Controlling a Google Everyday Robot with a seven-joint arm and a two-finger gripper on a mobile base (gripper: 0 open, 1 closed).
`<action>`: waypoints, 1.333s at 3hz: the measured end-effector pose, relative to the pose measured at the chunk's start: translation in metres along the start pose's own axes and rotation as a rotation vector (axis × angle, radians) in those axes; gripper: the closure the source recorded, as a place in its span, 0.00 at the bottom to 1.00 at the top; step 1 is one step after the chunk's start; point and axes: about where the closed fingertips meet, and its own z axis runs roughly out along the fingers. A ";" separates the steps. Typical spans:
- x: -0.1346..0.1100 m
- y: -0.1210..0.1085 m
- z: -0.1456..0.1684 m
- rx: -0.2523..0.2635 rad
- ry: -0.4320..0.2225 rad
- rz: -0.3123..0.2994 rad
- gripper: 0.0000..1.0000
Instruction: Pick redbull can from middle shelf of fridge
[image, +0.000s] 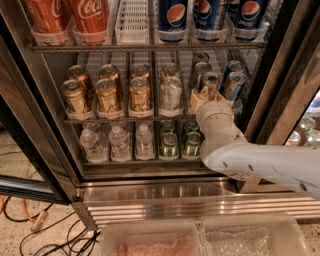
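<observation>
The fridge stands open in the camera view. Its middle shelf holds lanes of small cans. Several slim blue-and-silver redbull cans fill the two right lanes, the front ones being a redbull can and a second one. My gripper reaches into the middle shelf on the white arm and sits right at the lower part of the front redbull can in the left of those lanes. The wrist hides the can's base.
Gold cans and a wider silver can stand left of the gripper. Coca-Cola and Pepsi cans are above, water bottles and green cans below. The dark door frame is close on the right. Plastic trays and floor cables lie below.
</observation>
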 end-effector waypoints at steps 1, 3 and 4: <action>-0.019 0.005 -0.006 -0.014 -0.038 -0.013 1.00; -0.053 0.010 -0.028 -0.046 -0.101 -0.050 1.00; -0.055 0.008 -0.051 -0.045 -0.082 -0.077 1.00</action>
